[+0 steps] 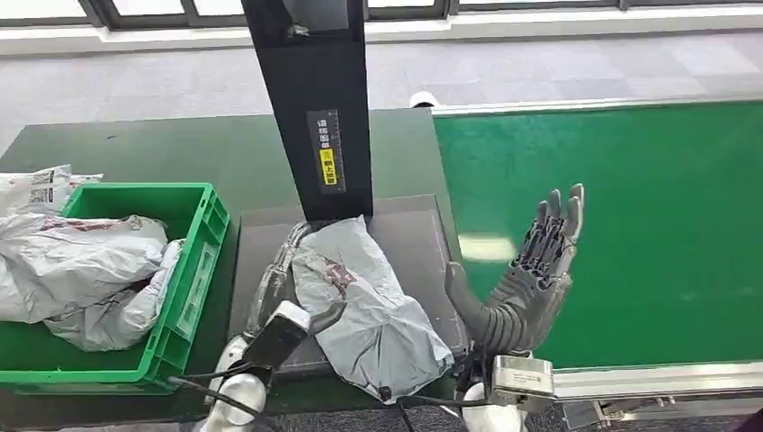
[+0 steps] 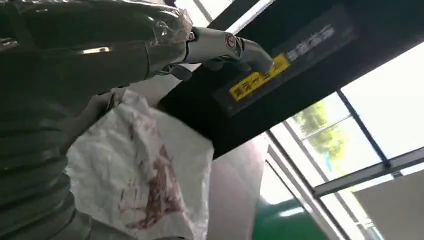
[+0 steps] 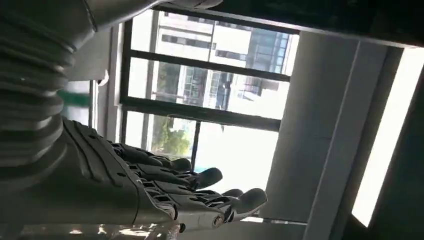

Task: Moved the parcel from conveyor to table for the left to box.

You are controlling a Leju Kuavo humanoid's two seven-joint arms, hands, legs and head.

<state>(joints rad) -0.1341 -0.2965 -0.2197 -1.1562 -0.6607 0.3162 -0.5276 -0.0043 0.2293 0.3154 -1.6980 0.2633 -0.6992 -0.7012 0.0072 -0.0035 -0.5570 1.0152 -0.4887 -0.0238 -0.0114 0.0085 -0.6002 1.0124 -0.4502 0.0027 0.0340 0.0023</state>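
A crumpled grey parcel [image 1: 369, 297] with red print lies on a dark plate [image 1: 414, 234] on the table. My left hand [image 1: 279, 270] lies along the parcel's left edge, its fingers stretched toward the black post and its thumb resting on the bag. In the left wrist view the parcel [image 2: 150, 165] sits against the thumb while the fingers [image 2: 220, 45] reach straight out past it. My right hand [image 1: 531, 270] is raised at the conveyor's near edge, to the right of the parcel, palm spread and holding nothing. The right wrist view shows the right hand [image 3: 150, 195] with its fingers apart.
A green crate [image 1: 202, 261] holding several grey parcels stands left of the plate. A black post [image 1: 315, 108] with a yellow label rises behind the plate. The green conveyor belt [image 1: 630, 225] runs on the right. Another parcel [image 1: 40, 184] lies behind the crate.
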